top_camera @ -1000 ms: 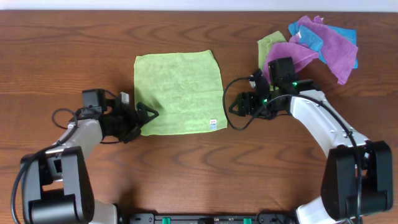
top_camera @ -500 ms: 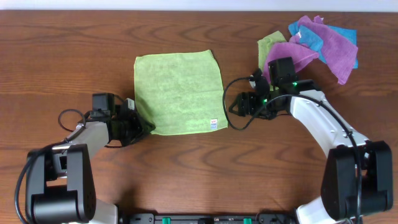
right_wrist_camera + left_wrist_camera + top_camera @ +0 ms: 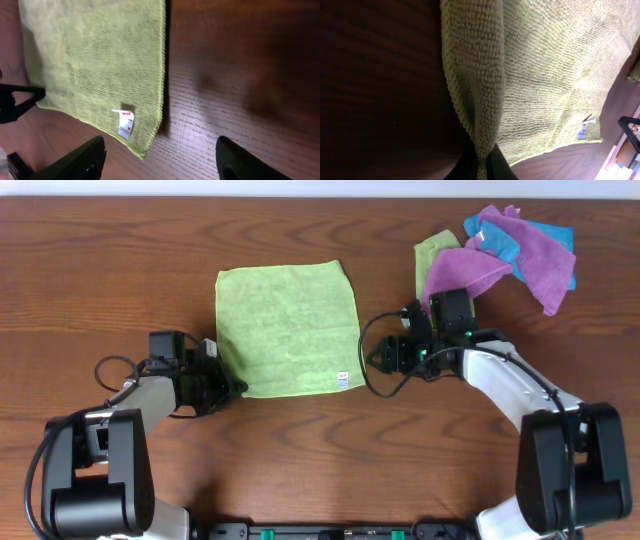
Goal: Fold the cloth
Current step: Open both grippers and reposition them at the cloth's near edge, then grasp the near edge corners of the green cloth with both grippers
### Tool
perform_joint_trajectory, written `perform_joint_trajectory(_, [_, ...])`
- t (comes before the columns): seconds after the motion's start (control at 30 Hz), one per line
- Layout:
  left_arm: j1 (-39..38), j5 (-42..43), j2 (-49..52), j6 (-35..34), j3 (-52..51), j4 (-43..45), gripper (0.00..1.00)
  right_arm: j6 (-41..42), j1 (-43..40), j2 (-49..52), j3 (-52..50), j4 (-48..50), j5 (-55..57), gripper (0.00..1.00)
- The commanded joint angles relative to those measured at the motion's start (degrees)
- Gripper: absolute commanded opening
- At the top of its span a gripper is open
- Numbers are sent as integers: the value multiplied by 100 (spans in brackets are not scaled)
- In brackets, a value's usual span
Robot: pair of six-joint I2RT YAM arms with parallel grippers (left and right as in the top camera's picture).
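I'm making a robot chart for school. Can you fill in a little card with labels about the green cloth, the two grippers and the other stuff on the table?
Cloth: light green square microfibre cloth, spread flat, not folded yet
Surface: brown wooden table
Left side: left gripper pinches the cloth's near left corner
Right side: right gripper open, beside the near right corner, not touching it
Label: small white tag by that right corner
Spares: pile of purple, blue and green cloths, far right
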Motion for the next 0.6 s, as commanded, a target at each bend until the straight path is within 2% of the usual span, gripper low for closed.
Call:
perform_joint_trajectory(0.0, [-24,122,96,146,-70,-4,6,348,-9,-83,-197,197,-11,68])
perform_joint_trajectory(0.23, [-24,264,98,146,-70,55,6,660,155,-35,-428,544,-20,66])
perform_joint_trajectory(0.57, [-24,317,96,144,-70,50,6,1073,597,570,-428,1045,-2,66])
